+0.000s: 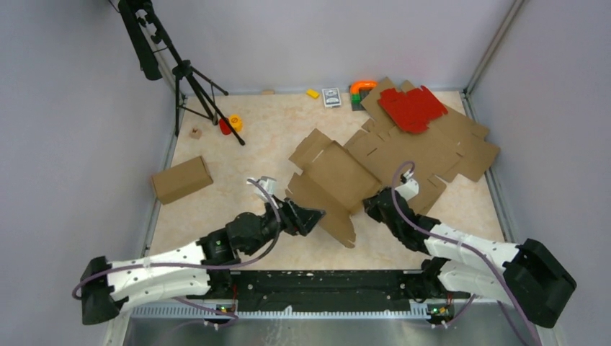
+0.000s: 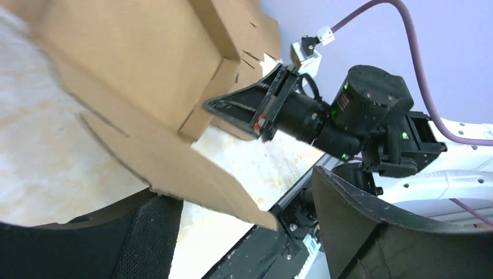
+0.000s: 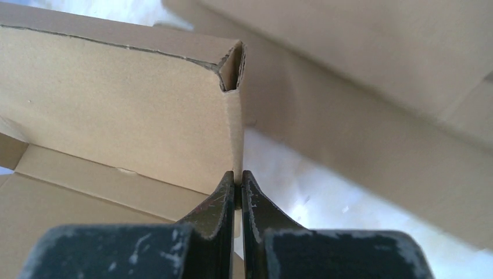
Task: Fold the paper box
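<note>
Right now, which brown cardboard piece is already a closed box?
The small box alone at far left; the paper box is half-folded, the sheets behind lie flat.

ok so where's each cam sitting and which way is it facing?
Top external: above and behind the robot, looking down on the table; both arms show, with the left hand and right hand at the paper box.
Left wrist: on the left wrist, looking across a box flap at the right hand; its own spread fingers frame the bottom.
Right wrist: on the right wrist, close on a box wall; its own fingers pinch the wall's edge.
Shared: top and left wrist both show the right hand on the box.
</note>
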You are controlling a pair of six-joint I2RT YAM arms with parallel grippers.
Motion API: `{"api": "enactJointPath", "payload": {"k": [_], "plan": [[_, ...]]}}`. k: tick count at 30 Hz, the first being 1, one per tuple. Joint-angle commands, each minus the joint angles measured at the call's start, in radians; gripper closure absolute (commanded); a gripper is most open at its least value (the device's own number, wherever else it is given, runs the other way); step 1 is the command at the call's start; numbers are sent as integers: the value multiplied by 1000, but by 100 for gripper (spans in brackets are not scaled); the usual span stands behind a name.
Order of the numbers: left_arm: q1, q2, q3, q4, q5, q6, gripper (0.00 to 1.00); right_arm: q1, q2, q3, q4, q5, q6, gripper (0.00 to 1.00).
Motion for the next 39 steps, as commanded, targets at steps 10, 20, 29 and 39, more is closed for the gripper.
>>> {"api": "enactJointPath", "payload": {"k": [10, 20, 29, 39], "plan": [[85, -414, 222, -836, -137, 116, 13, -238, -96, 88, -73, -369, -606, 100], [742, -125, 176, -625, 561, 197, 15, -243, -66, 183, -198, -467, -774, 100], [1034, 138, 13, -120, 838, 72, 36, -264, 0, 213, -230, -580, -815, 100], [1053, 346, -4, -146, 906, 107, 98, -304, 51, 243, -211, -665, -820, 100]]}}
